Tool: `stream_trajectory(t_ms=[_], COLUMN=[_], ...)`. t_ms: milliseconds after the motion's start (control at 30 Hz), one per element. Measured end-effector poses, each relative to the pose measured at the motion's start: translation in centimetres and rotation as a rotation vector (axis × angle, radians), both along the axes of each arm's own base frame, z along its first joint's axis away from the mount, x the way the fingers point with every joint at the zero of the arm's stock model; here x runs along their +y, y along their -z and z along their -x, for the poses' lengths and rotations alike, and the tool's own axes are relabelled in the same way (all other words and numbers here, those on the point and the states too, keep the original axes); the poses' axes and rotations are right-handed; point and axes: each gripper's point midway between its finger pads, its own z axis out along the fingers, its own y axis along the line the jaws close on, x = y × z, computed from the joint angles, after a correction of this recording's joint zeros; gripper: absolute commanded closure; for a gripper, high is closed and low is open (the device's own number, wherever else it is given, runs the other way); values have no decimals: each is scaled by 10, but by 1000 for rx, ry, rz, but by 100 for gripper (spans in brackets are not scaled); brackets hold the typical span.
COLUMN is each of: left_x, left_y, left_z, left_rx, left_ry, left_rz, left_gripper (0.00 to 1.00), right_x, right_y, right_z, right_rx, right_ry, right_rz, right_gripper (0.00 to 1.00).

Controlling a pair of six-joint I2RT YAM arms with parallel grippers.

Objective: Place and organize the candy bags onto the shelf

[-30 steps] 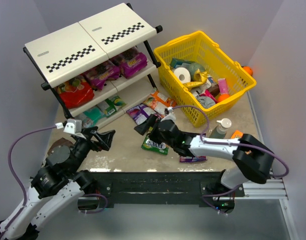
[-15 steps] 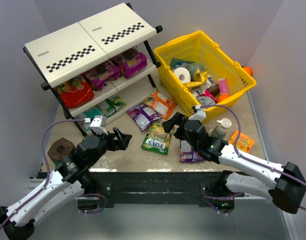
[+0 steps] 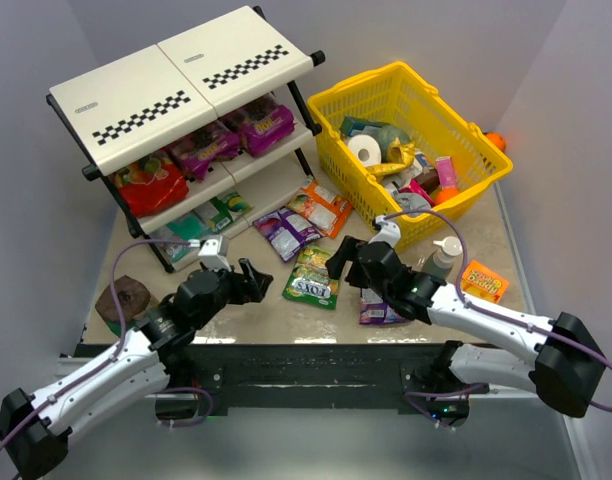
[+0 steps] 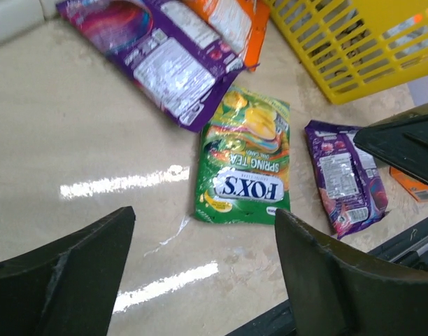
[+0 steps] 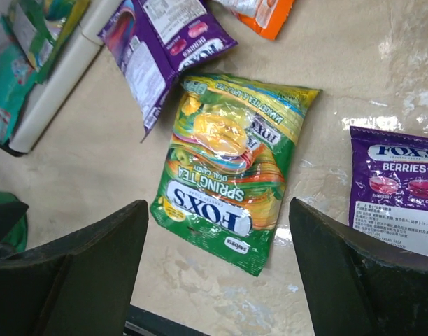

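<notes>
Flanking the green Fox's Spring Tea bag (image 3: 312, 277) (image 4: 245, 164) (image 5: 231, 168), which lies flat on the table between the shelf (image 3: 186, 70) and the yellow basket (image 3: 336, 105), the left gripper (image 3: 254, 282) (image 4: 205, 215) and right gripper (image 3: 344, 257) (image 5: 219, 206) both show jaws apart and empty. The pouch being flat and glossy, the pick is best made by both arms together, one from each side. Each should straddle a crimped edge and press down before closing, clear of the purple Fox's Berries bag (image 5: 403, 189) just beside.
</notes>
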Motion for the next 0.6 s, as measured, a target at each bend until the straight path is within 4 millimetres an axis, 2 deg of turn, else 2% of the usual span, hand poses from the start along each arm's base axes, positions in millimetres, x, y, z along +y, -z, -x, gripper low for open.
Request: stream_trajectory(t_ms=[133, 233, 433, 600], left_x=[-8, -17, -32, -41], left_y=[28, 45, 76, 93], left_z=[0, -3, -9, -14], left_rx=[64, 108, 161, 180], left_ry=[18, 36, 68, 85], left_rz=[-20, -35, -57, -75], left_gripper=[30, 31, 29, 30], right_x=[0, -3, -5, 6], right_y=[22, 40, 67, 77], right_z=[4, 9, 25, 40], right_rx=[41, 72, 124, 173], right_ry=[-12, -22, -57, -116], right_rz=[34, 56, 42, -38], right_gripper=[22, 24, 26, 25])
